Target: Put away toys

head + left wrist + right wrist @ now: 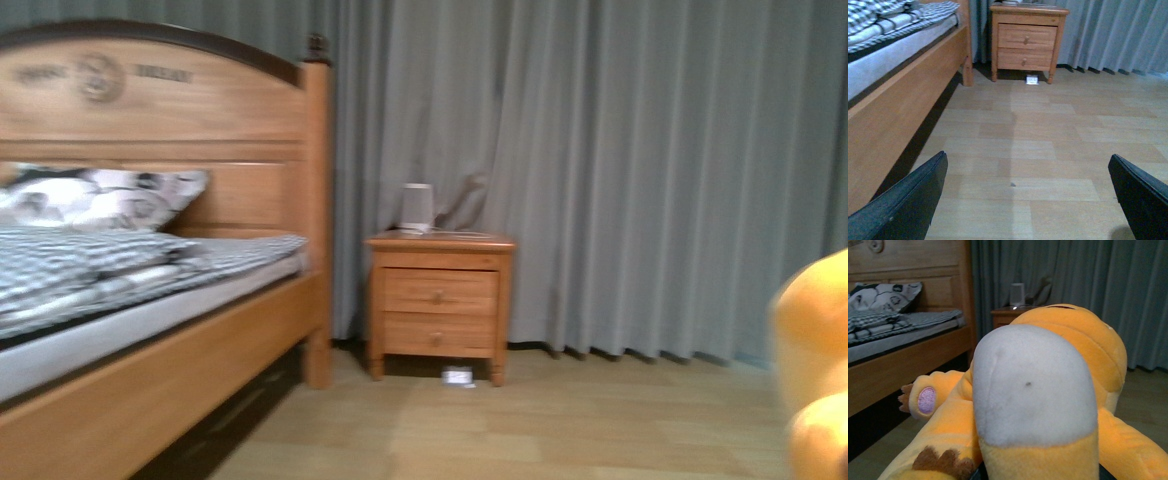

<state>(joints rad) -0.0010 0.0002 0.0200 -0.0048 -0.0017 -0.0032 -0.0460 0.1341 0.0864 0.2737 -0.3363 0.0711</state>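
Left gripper (1028,156): a pair of jaws, shown in the left wrist view only, with both pieces cut off by the picture's edge.
Colour: black throughout and matt, with a faint bluish-grey sheen along the lit edges.
Shape: each piece is a broad wedge, thick at the base and narrowing to a blunt tip; the inner faces are flat.
Surface: smooth and plain, with one tiny pale speck on one piece.
Fixings and lettering: too dark to make out.
Right gripper (1038,475): only two thin dark slivers show in the right wrist view; form and finish cannot be told.
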